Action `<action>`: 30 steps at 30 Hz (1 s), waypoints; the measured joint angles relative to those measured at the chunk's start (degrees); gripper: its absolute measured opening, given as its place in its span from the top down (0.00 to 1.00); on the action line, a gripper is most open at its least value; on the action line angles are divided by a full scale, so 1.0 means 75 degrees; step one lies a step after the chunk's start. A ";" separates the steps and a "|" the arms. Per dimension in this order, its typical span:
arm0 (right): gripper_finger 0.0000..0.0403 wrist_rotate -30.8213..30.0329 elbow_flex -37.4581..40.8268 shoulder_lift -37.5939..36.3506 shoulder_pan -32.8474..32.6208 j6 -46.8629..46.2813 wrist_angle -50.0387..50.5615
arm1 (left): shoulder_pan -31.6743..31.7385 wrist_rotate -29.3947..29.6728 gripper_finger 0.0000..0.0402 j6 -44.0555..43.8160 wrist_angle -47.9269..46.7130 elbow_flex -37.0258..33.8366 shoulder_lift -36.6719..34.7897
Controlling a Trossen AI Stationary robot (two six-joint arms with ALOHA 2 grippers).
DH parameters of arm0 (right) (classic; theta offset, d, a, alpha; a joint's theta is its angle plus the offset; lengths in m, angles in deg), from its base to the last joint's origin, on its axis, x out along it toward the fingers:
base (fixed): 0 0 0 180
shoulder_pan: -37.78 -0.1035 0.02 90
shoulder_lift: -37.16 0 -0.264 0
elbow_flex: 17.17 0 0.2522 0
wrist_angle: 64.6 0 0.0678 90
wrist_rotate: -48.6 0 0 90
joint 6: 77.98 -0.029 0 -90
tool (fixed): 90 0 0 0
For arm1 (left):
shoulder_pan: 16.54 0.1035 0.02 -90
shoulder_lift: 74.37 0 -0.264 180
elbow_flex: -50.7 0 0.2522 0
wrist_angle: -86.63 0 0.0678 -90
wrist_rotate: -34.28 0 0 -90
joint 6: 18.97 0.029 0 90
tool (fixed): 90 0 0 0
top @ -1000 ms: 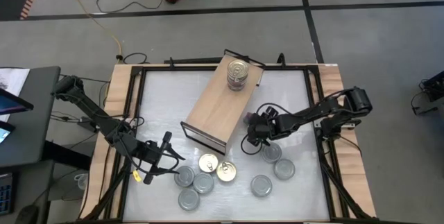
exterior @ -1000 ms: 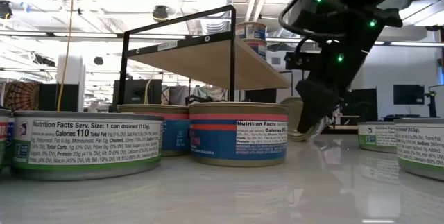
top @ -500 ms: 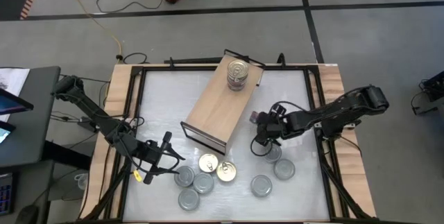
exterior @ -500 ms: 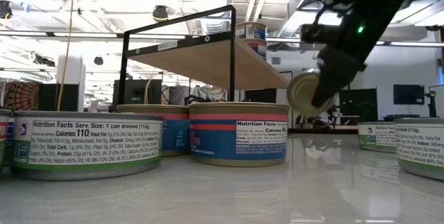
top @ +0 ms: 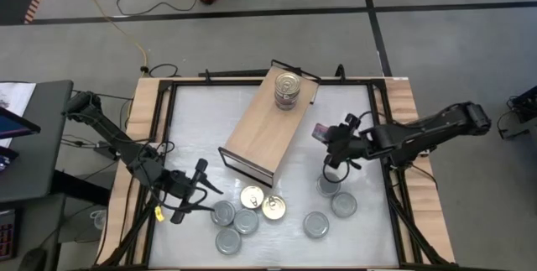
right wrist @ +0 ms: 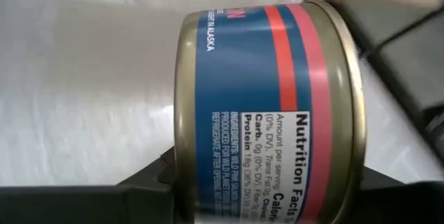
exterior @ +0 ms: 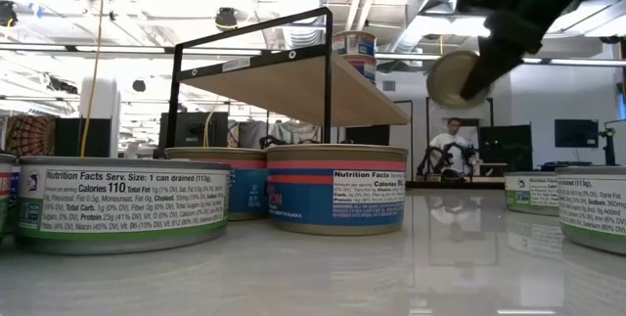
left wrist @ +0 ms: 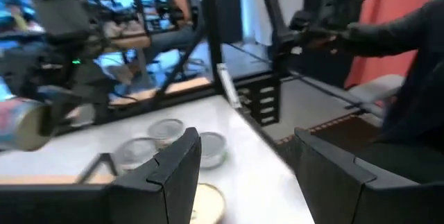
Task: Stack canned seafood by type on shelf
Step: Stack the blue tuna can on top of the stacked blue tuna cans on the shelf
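Canned seafood tins, flat round metal with gold or silver-grey lids, sit clustered (top: 247, 214) on my glossy white table (top: 201, 128), near its front edge. My right claw (top: 329, 137) is clamped on one blue-and-red labelled tin (right wrist: 277, 113), lifted clear of the table beside the shelf (top: 268, 124), a pale wooden board on a thin black frame. Two tins stand stacked (top: 287, 91) on that board. Only the right wrist view clearly shows the held tin's printed label; the low view shows it tilted on edge. My left claw (top: 197, 189) hovers with fingers apart beside the cluster.
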 joint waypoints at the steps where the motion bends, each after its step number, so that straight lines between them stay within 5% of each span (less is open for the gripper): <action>1: 0.48 -0.0091 -0.0012 -0.0099 0.0000 0.0240 -0.0098 | 0.0000 0.0187 0.48 0.0127 -0.0008 0.0000 0.0000; 9: 0.48 -0.1426 -0.0888 -0.0311 -0.0122 0.2456 -0.0219 | 0.0000 0.1933 0.48 0.0271 -0.0029 0.0000 0.0000; 13: 0.48 -0.2570 -0.1426 -0.0107 -0.0205 0.4757 -0.0809 | 0.0131 0.3178 0.48 0.0168 -0.0009 0.0066 -0.0101; 16: 0.48 -0.3274 -0.1732 0.0072 -0.0152 0.7053 -0.1648 | 0.0545 0.3309 0.48 0.0352 0.0002 0.0200 -0.0405; 23: 0.47 -0.3371 -0.1856 0.0459 0.0349 1.1728 -0.4690 | 0.2433 0.0743 0.48 -0.0589 -0.0726 0.0396 -0.1235; 27: 0.47 -0.2823 -0.1856 0.0763 0.0797 1.3122 -0.5592 | 0.3457 -0.1193 0.48 -0.1467 -0.0697 0.0366 -0.1254; 30: 0.47 -0.2344 -0.1853 0.1042 0.1264 1.3721 -0.5874 | 0.3955 -0.1893 0.48 -0.1785 -0.0342 0.0338 -0.1018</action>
